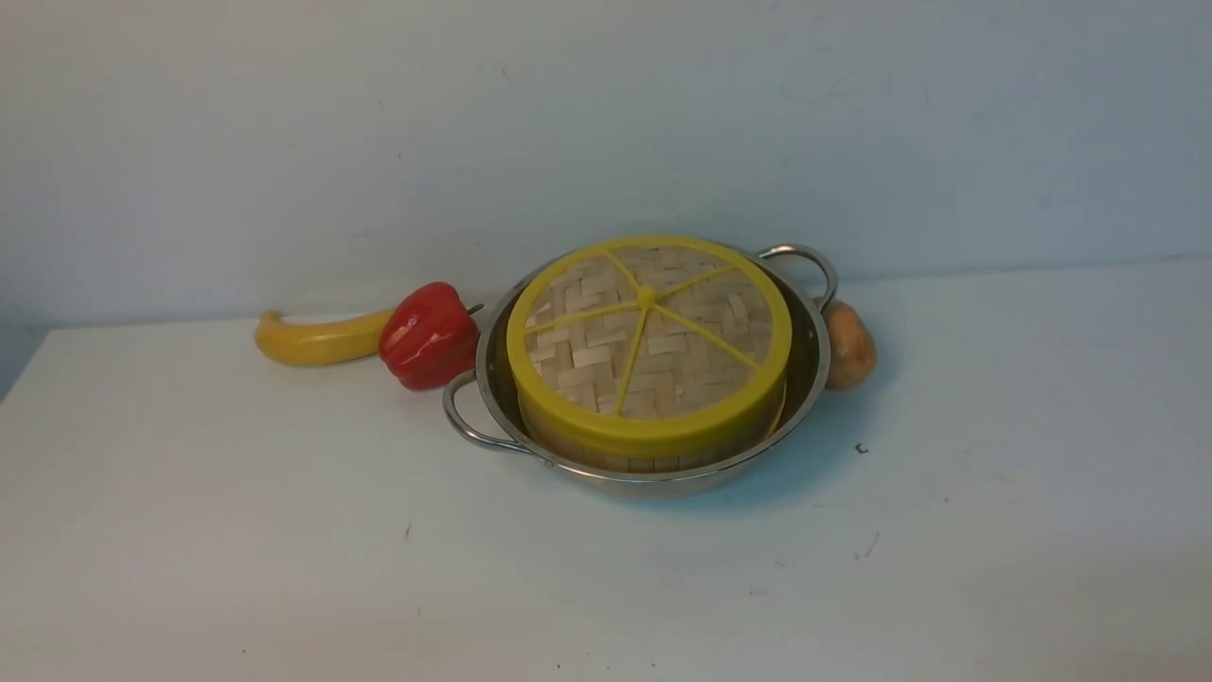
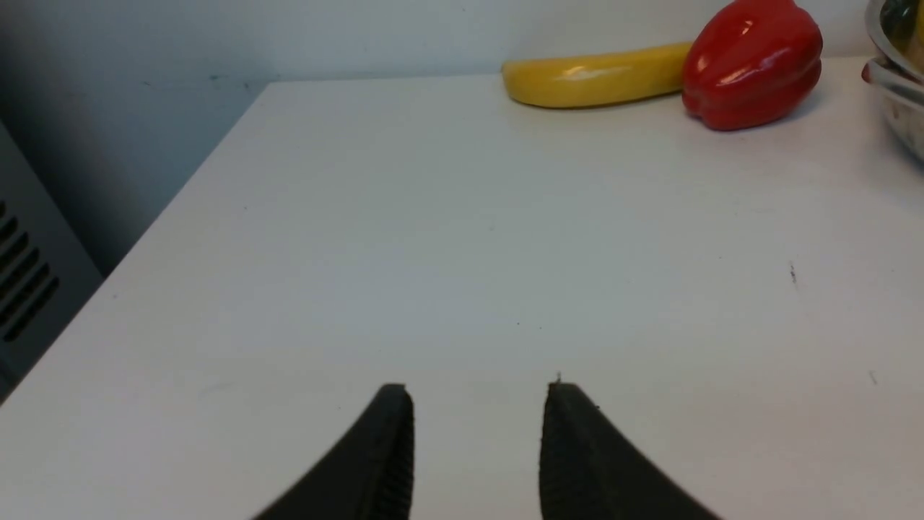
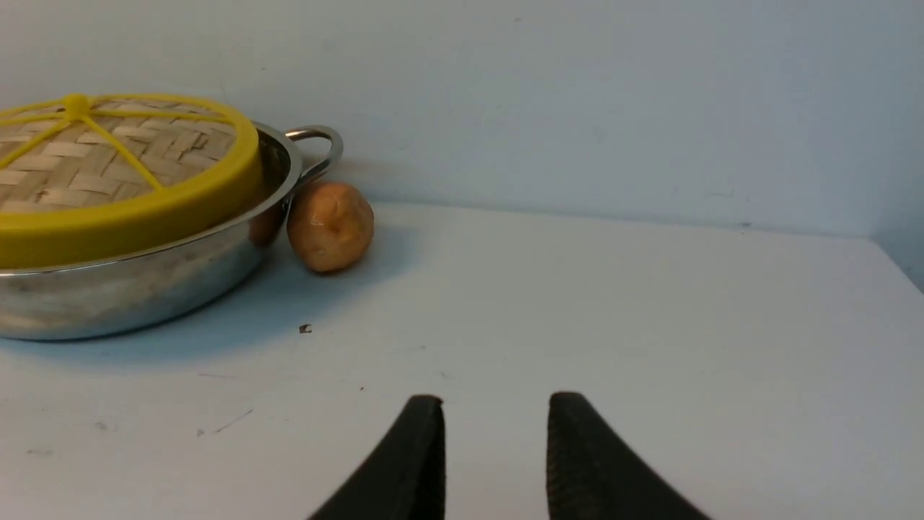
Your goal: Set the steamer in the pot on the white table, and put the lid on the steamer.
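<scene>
The steel pot [image 1: 810, 355] stands on the white table [image 1: 284, 530] near the back middle. The bamboo steamer [image 1: 653, 453] sits inside it, only its lower wall showing. The woven lid [image 1: 649, 336] with yellow rim and spokes lies on top of the steamer, slightly tilted. Lid [image 3: 108, 173] and pot [image 3: 144, 282] also show in the right wrist view. Neither arm shows in the front view. My left gripper [image 2: 476, 393] is open and empty over bare table, well left of the pot [image 2: 899, 87]. My right gripper [image 3: 494, 404] is open and empty, right of the pot.
A yellow banana [image 1: 317, 339] and a red pepper [image 1: 431, 334] lie left of the pot, the pepper close to its rim. A brown potato [image 1: 849, 346] touches the pot's right side. The table's left edge [image 2: 180, 202] and a grey wall are near.
</scene>
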### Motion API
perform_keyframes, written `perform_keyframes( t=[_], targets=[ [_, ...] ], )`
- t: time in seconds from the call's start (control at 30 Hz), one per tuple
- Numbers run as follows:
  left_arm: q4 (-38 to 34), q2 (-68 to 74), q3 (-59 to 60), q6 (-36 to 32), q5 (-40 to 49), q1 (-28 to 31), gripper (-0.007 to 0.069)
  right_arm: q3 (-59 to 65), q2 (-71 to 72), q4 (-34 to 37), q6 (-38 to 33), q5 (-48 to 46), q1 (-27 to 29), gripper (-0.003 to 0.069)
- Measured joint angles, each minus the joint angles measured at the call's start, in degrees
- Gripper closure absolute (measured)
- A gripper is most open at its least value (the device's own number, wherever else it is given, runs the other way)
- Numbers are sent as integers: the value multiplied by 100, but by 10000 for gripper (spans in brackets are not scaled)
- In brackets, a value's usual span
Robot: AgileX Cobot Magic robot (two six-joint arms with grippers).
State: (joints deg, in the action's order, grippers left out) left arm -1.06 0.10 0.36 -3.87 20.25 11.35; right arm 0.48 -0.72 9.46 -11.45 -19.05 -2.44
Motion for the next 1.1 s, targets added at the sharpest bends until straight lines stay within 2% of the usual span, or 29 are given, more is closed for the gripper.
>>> perform_keyframes(
  t=[0.67, 0.93, 1.1],
  targets=[
    [0, 0, 0, 0, 0, 0, 384, 0, 0, -15, 4, 13, 0, 419],
    [5, 0, 0, 0, 1, -771, 384, 0, 0, -15, 4, 15, 0, 418],
    [5, 0, 0, 0, 1, -814, 384, 0, 0, -15, 4, 15, 0, 418]
  ],
)
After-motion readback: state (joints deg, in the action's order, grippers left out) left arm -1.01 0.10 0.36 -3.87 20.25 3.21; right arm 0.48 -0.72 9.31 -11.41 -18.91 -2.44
